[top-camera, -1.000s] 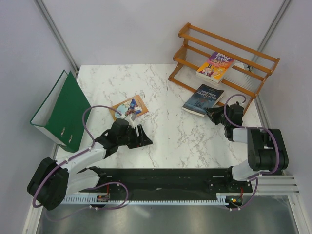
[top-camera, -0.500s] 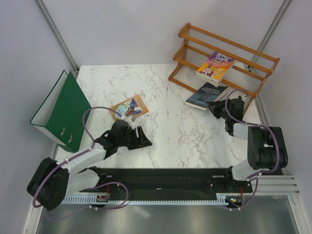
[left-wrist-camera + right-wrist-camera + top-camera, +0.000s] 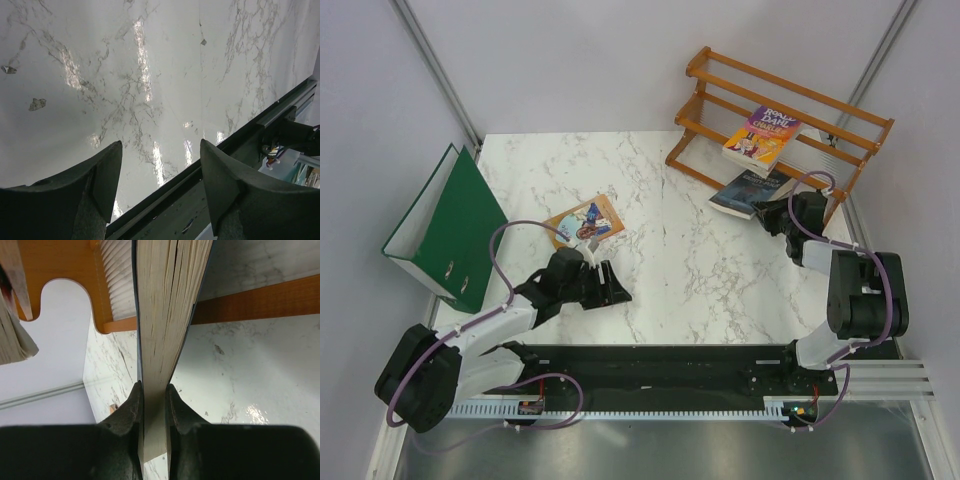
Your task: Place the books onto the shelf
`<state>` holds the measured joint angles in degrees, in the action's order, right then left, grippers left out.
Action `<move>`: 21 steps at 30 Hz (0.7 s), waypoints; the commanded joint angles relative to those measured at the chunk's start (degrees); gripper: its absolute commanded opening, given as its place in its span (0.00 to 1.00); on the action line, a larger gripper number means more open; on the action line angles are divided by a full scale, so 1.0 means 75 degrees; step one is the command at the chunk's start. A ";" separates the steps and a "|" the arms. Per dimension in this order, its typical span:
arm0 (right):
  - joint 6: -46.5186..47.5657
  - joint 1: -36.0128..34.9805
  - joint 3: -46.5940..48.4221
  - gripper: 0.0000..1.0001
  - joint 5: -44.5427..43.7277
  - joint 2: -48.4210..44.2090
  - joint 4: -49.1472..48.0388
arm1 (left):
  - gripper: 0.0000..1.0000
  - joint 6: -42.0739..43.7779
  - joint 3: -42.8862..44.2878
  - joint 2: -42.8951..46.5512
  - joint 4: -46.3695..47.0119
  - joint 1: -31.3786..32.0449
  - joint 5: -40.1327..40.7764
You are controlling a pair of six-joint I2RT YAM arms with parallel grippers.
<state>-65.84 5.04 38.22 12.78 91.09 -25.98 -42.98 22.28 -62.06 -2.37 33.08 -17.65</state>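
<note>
Your left arm (image 3: 490, 325) lies low and stretched out from its base. The left gripper (image 3: 612, 283) has its jaws spread wide, with nothing between them. Your right arm (image 3: 860, 290) is folded at the elbow, wrist reaching forward. The right gripper (image 3: 768, 214) pinches the dark blue book (image 3: 745, 188) by its page edge, with the book's pages running straight ahead of the jaws.
</note>
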 commanded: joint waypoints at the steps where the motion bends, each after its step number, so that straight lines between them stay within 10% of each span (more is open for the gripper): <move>1: 0.0412 0.0149 0.0599 0.17 -0.0472 -0.0075 0.0076 | 0.70 -0.0011 -0.0053 0.0131 0.0281 -0.0028 -0.0213; 12: 0.1185 0.0371 0.0975 0.54 -0.0555 -0.0132 0.1447 | 0.69 -0.0093 -0.0311 0.0271 0.0597 -0.0028 -0.0365; 21: 0.1595 0.0547 0.0284 0.63 -0.0883 -0.1058 0.2186 | 0.68 -0.0128 -0.0487 0.0505 0.0668 -0.0028 -0.0494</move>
<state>-56.42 8.56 42.13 8.23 87.88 -10.90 -43.05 18.98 -59.81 0.45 33.08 -19.81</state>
